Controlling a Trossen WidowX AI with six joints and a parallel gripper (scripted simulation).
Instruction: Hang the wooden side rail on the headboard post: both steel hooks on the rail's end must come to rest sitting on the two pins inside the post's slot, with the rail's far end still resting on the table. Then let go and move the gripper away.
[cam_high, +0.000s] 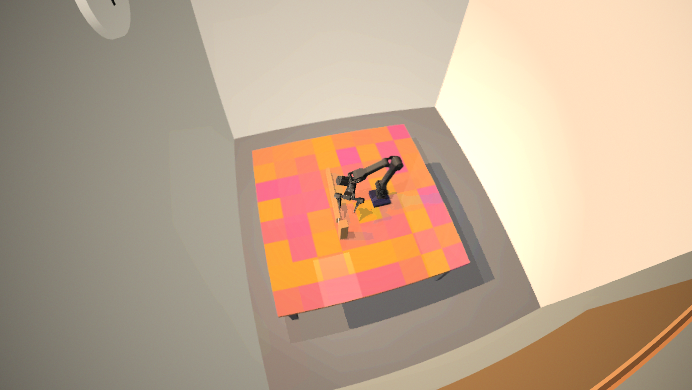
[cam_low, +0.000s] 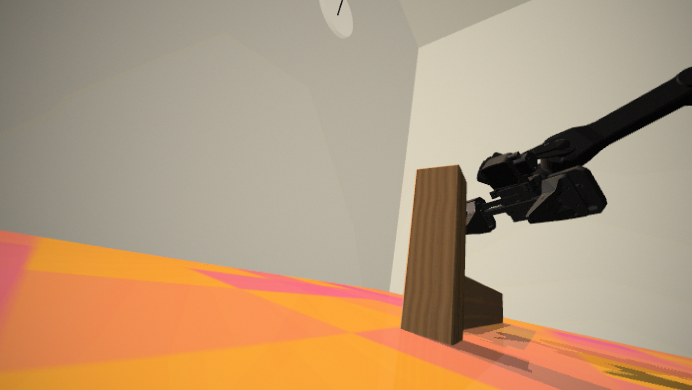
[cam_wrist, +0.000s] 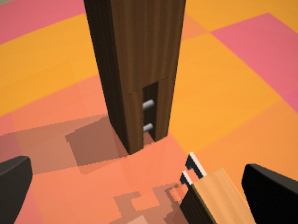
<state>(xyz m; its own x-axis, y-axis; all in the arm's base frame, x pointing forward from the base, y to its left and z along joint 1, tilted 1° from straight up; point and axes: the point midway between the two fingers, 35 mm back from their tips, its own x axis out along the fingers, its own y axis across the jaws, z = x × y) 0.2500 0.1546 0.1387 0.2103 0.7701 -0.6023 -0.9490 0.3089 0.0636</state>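
Note:
The dark wooden headboard post (cam_wrist: 133, 43) stands upright on the table, with a narrow slot (cam_wrist: 150, 112) low on its face that shows two steel pins. The wooden side rail (cam_wrist: 216, 212) lies flat on the table a short way from the post, and its two steel hooks (cam_wrist: 190, 171) point toward the slot without touching it. My gripper (cam_wrist: 139, 172) is open and empty, and hovers above the rail's hooked end with one finger on each side. In the exterior view the post (cam_low: 435, 255) hides most of the rail (cam_low: 482, 302), and the gripper (cam_low: 480, 215) is behind the post's upper part.
The arm's base (cam_high: 381, 199) stands on the table to the right of the rail (cam_high: 332, 197). The post (cam_high: 344, 229) is near the table's middle. A round wall clock (cam_low: 336, 16) hangs high on the grey wall.

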